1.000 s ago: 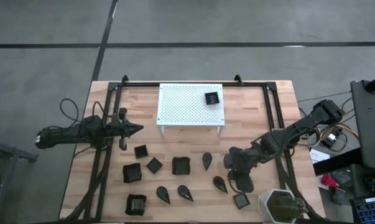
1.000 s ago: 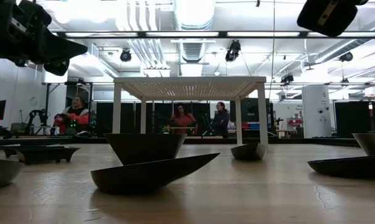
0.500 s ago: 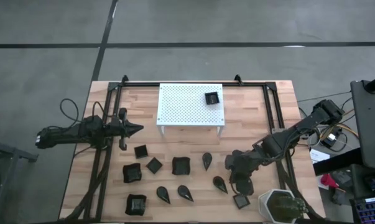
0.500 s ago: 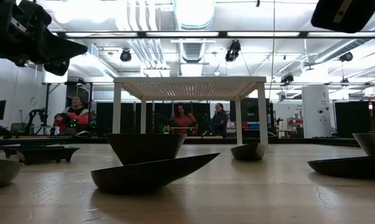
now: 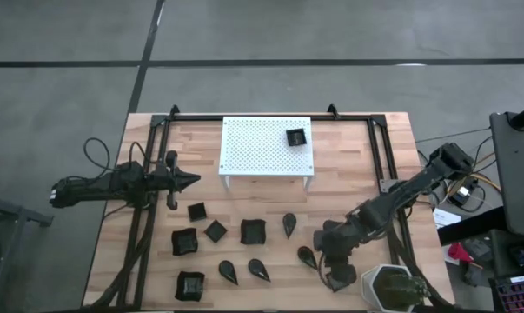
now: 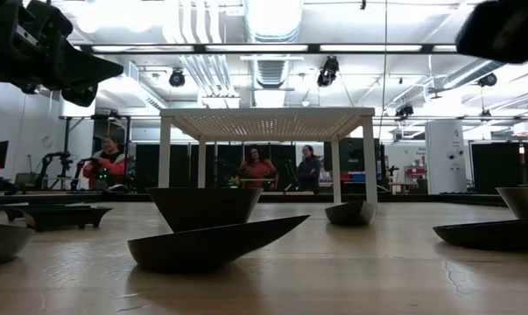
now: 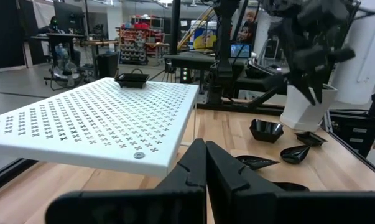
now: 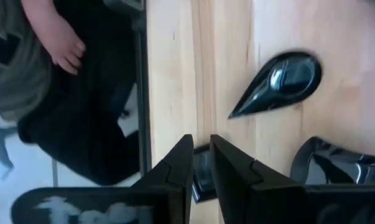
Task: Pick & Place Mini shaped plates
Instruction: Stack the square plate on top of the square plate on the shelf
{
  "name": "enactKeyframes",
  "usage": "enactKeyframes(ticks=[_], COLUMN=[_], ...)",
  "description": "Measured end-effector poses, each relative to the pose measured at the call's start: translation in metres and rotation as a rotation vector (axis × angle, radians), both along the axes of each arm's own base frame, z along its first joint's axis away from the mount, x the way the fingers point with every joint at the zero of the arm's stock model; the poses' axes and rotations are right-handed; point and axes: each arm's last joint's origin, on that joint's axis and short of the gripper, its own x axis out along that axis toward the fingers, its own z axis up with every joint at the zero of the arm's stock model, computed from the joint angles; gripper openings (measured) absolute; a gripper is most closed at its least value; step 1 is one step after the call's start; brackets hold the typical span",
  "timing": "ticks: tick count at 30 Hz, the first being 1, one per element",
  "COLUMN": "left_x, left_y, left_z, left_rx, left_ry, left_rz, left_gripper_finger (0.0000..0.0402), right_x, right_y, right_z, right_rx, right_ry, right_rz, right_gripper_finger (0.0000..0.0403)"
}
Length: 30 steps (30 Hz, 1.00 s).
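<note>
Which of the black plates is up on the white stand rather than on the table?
The small square plate near the stand's far right corner; every other plate lies on the wood.

Glossy black plates (image 5: 253, 230) lie on a light wood-plank surface (image 5: 348, 156). The stand (image 5: 266, 145) is white, patterned with rows of small holes. The pot (image 5: 390, 287) at the surface's near right corner is white. Both arms are dark.

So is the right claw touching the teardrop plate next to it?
Apart. The right wrist view shows bare wood between the right claw and the teardrop plate, which lies off to one side of the fingertips.
</note>
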Motion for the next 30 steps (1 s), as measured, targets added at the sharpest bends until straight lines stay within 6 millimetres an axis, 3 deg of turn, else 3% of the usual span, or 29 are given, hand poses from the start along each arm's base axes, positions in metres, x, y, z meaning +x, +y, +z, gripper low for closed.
enactKeyframes(ticks=[9, 18, 30], left_x=[0.000, 0.000, 0.000], left_y=[0.000, 0.000, 0.000], left_z=[0.000, 0.000, 0.000], left_rx=[0.000, 0.000, 0.000], left_ry=[0.000, 0.000, 0.000], left_rz=[-0.001, -0.002, -0.004], left_gripper_finger=[0.0000, 0.0000, 0.0000], right_x=[0.007, 0.006, 0.003], right_y=[0.012, 0.022, 0.027], right_z=[-0.031, -0.058, -0.076], right_rx=[-0.037, -0.088, -0.141], right_ry=[0.099, 0.188, 0.235], right_rz=[0.110, 0.189, 0.256], right_gripper_finger=[0.0054, 0.0087, 0.0085])
